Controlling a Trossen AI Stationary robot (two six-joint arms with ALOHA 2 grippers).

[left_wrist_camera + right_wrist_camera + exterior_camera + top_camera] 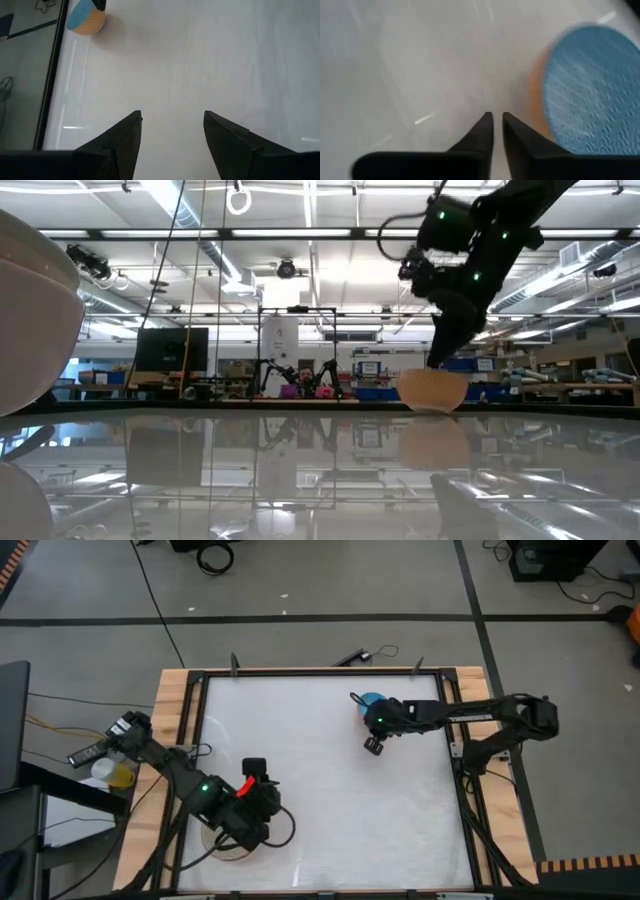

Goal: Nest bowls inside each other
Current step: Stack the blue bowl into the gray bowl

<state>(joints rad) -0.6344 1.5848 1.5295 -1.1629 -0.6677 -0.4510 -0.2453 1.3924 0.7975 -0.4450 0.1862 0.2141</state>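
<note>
A blue bowl (370,700) sits nested inside an orange bowl (534,95), which stands on its base at the table's far right. My right gripper (494,119) hovers beside that pair, pointing steeply down. Its fingers are shut, with nothing between them, a little off the orange rim. A large cream-white bowl (30,320) stands on its base at the near left, partly hidden under my left arm in the high view. My left gripper (172,125) is above the table by that bowl. It is open and holds nothing, and it faces the blue and orange pair (85,17) far off.
A wooden frame (175,710) with dark rails borders the white table top. Bare table (340,810) lies between the two arms. A cable and a small dark object (360,657) rest at the far edge. Clutter (110,765) sits off the table's left side.
</note>
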